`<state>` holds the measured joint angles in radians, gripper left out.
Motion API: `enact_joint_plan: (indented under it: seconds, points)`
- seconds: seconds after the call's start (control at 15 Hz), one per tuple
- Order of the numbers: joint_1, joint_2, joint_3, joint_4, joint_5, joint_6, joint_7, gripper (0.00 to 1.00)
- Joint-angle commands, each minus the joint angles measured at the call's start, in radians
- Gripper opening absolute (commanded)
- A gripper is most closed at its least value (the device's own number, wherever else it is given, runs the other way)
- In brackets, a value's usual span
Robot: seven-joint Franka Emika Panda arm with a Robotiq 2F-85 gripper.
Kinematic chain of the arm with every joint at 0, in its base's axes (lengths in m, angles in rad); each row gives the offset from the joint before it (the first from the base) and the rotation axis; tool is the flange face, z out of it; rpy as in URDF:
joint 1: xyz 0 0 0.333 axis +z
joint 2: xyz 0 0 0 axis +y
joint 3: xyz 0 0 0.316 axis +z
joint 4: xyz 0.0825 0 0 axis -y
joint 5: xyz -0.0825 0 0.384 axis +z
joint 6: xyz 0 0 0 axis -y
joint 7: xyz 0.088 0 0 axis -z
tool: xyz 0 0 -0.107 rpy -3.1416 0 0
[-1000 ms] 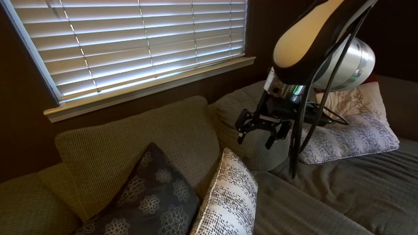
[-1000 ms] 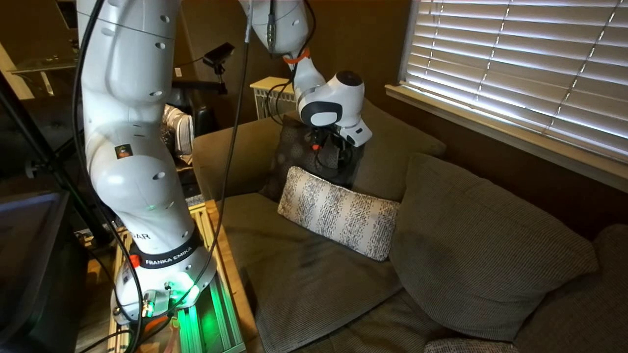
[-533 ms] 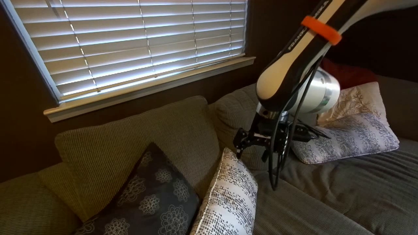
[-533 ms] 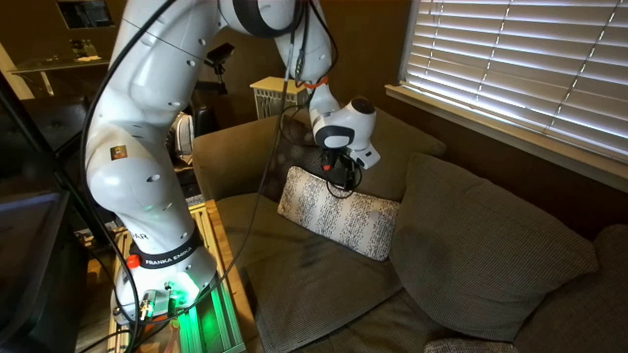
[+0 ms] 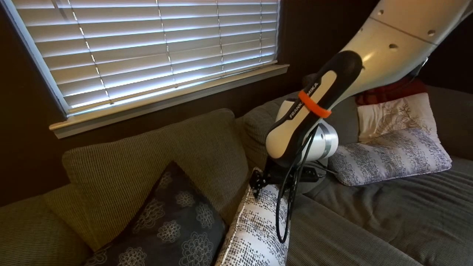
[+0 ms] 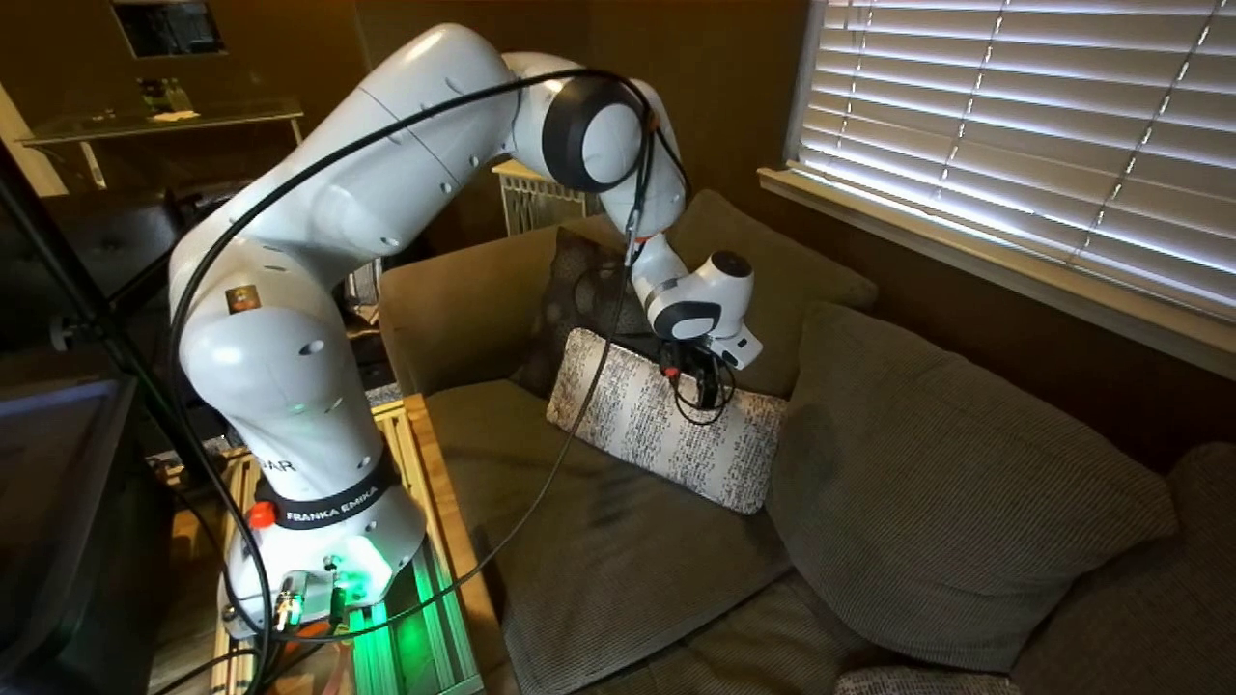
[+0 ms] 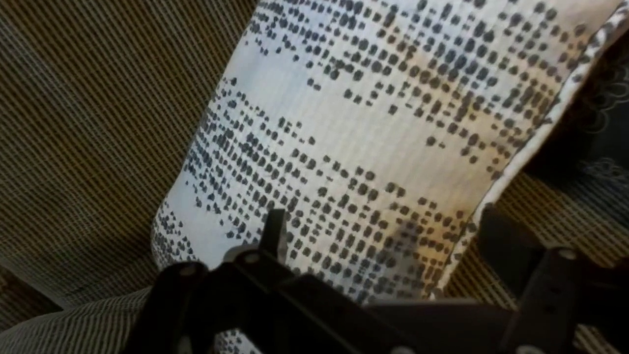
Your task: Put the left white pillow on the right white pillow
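The left white pillow (image 5: pixel 251 232), coarsely speckled, leans against the dark floral pillow (image 5: pixel 177 225); it also shows in an exterior view (image 6: pixel 647 425) and fills much of the wrist view (image 7: pixel 373 123). The right white pillow (image 5: pixel 399 157), paler and finely printed, lies farther along the sofa. My gripper (image 5: pixel 257 188) is at the left pillow's upper end, also seen in an exterior view (image 6: pixel 705 381). In the wrist view the gripper (image 7: pixel 388 231) is open, one finger over the speckled face, the other past the piped edge. Whether the fingers touch the pillow, I cannot tell.
A cream printed pillow (image 5: pixel 402 114) stands behind the right white pillow. Large grey-brown back cushions (image 6: pixel 966 483) line the sofa below the window sill (image 5: pixel 170 98). A black cable loop (image 5: pixel 281 221) hangs from the arm in front of the left pillow.
The arm has reached out and down, bringing the open gripper from above the sofa to the left white pillow's upper end. The pillows have not moved.
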<state>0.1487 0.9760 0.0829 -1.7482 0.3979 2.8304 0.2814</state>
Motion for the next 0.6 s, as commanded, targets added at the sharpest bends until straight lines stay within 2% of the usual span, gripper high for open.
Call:
enact_joint_plan:
  seconds: [0.0,0.33,0.53]
  points:
    - [0.06,0.162,-0.052,0.232,-0.076,-0.072,0.08,1.0]
    - [0.129,0.306,-0.114,0.469,-0.13,-0.175,0.181,1.0]
    - [0.145,0.36,-0.143,0.563,-0.147,-0.236,0.246,1.0]
